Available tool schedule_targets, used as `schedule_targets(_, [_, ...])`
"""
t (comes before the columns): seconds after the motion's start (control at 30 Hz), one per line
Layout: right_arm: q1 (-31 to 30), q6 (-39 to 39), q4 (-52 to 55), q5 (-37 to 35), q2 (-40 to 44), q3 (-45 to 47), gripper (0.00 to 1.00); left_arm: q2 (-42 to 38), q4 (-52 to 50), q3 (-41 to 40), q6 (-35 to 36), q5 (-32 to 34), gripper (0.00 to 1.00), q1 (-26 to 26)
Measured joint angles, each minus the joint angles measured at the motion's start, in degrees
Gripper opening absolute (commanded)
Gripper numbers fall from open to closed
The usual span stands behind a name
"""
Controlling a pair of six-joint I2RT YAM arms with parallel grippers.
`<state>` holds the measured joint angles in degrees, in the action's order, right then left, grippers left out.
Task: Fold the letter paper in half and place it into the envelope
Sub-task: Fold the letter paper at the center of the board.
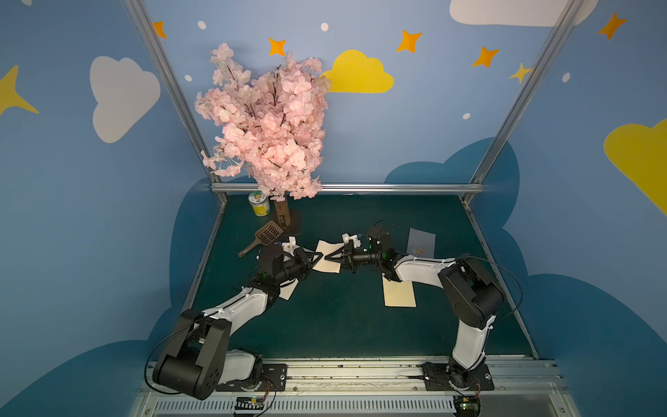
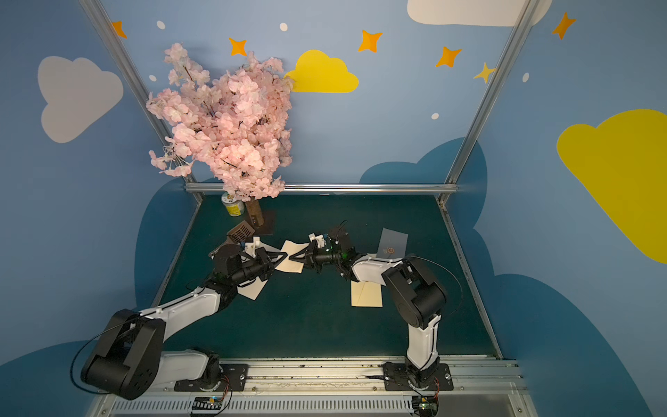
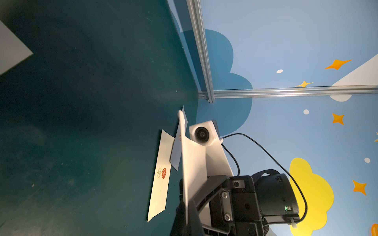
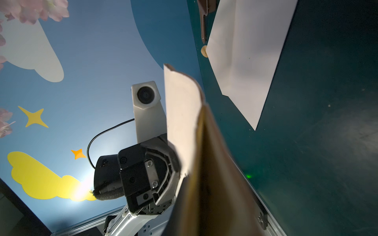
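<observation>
The left end effector [image 1: 317, 255] and the right end effector [image 1: 331, 258] meet tip to tip over the middle of the green worktop [image 1: 343, 325]. In both top views each is clamped on a cream letter paper [image 1: 329, 268] held off the surface between them. Each arm reaches forward from the near rail, elbow raised and forearm angled inward, with the wrist rolled on its side. The right forearm crosses the far end of a cream envelope [image 1: 400, 296] lying flat on the worktop, and a grey card [image 1: 421, 240] lies beyond it. The left forearm covers the middle of a white sheet [image 1: 288, 291]. Behind that arm stand a brown scoop [image 1: 266, 234], a tin [image 1: 259, 205] and a pink blossom tree [image 1: 267, 122].

In the left wrist view, the letter paper rises edge-on from the left end effector's closed fingers and hides part of the right end effector, whose black fingers sit on either side of it. The right wrist camera [image 3: 202, 133] shows just past the paper's edge. The envelope, bearing a red seal, lies flat on the worktop, with the grey card farther off.

In the right wrist view, the letter paper fills the foreground in two layers that part at the free edge, one pale and one in brown shadow. It screens the right end effector's own fingertips. The left wrist camera [image 4: 145, 95] faces in beside it. The white sheet lies creased on the worktop, with the scoop's handle at its far side.
</observation>
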<state>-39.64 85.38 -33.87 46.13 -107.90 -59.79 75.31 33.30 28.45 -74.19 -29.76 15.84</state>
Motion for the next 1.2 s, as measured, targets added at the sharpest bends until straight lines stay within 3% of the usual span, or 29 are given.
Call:
schedule_targets(0.1, [0.7,-0.6,0.8,0.0,0.2,0.0,0.19,-1.2,-0.3,-0.5,0.0,0.3,0.03,0.4])
schedule_targets(0.3, [1.4,-0.7,1.5,0.1,0.8,0.0,0.01,-3.1,-0.5,-1.5,-0.6,1.8,0.03,1.1])
schedule_targets(0.5, [1.2,0.2,0.4,0.1,0.8,0.0,0.2,-3.1,-0.5,-2.0,-0.9,3.0,0.03,1.9])
schedule_targets(0.6, [0.5,1.2,-1.1,0.0,0.8,0.0,0.19,-3.1,0.8,-2.6,-1.5,3.8,0.03,2.4])
schedule_targets(0.77, [-0.5,3.2,-3.6,-1.0,0.8,0.7,0.07,-3.7,3.1,-4.4,-2.6,5.3,0.03,2.7])
schedule_targets(1.0, [-0.9,4.4,-5.2,-1.1,0.8,1.0,0.13,-6.7,4.1,-6.6,-3.5,7.6,0.03,3.0])
schedule_targets(1.2, [-1.5,4.5,-5.7,-1.3,0.8,1.0,0.08,-7.5,4.1,-7.3,-3.6,8.3,0.03,3.1])
